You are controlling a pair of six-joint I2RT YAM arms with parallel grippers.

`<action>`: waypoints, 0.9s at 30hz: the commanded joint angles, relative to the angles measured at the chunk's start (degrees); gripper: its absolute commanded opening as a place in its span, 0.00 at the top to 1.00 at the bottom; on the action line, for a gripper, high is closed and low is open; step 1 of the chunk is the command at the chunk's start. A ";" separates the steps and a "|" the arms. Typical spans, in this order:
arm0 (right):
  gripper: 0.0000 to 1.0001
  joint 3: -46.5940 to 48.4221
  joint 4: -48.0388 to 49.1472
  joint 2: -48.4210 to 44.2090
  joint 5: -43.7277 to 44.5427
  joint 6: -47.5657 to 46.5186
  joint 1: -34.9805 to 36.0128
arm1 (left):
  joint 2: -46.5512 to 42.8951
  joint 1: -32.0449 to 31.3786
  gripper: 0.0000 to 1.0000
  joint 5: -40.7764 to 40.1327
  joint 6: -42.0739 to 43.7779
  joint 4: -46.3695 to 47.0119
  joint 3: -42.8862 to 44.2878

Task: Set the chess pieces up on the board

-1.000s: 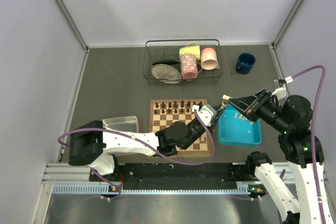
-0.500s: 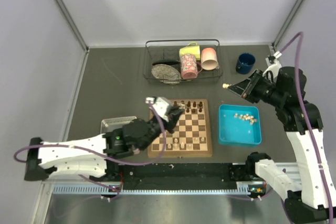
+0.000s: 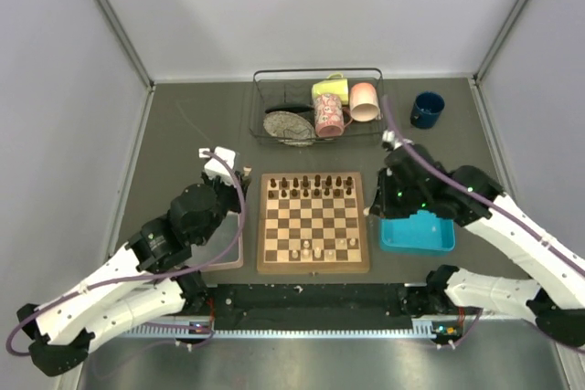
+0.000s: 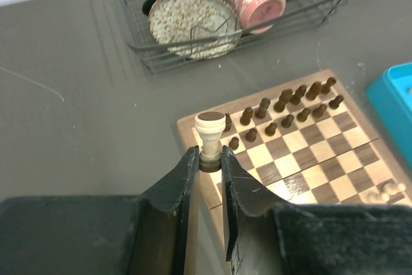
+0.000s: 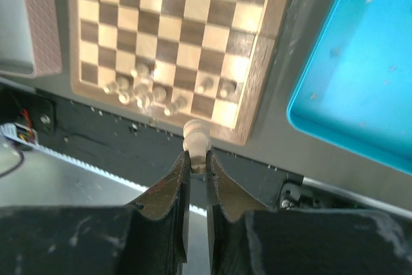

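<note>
Delta vs half a second earlier: left fingers [image 4: 191, 162] had pulled off the board [image 3: 314, 267] and sat over the grey surface [image 3: 183, 134] by its far-left corner. Right arm had swung down from near the blue mug [image 3: 426, 109] to between board and blue tray [image 3: 430, 237]. Left fingers were narrow, pinching a cream piece [image 4: 210, 134], turned wood with a dark round end. Right fingers [image 5: 184, 167] were narrow on a second cream piece [image 5: 196, 136]. Dark pieces [image 3: 315, 184] lined the far rows of the checked wooden board; the tray was glossy.

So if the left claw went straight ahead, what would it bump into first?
Probably the dish rack, beyond the chessboard, its held cream piece touching first; depth is unclear.
</note>
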 commanded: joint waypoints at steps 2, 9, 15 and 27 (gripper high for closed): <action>1.00 -3.08 -3.35 2.26 10.57 12.11 13.77 | 0.95 4.78 1.00 7.75 0.92 -2.98 1.39; 1.00 -11.15 4.72 6.84 10.59 21.60 22.42 | -0.80 10.66 1.00 12.41 2.94 -2.89 -0.46; 1.00 -14.34 8.43 9.65 9.53 22.49 22.51 | -3.79 12.25 1.00 13.56 4.08 -4.30 -2.57; 1.00 -12.67 11.68 19.84 8.30 20.82 22.59 | -8.81 13.13 1.00 16.02 2.15 -2.98 -7.49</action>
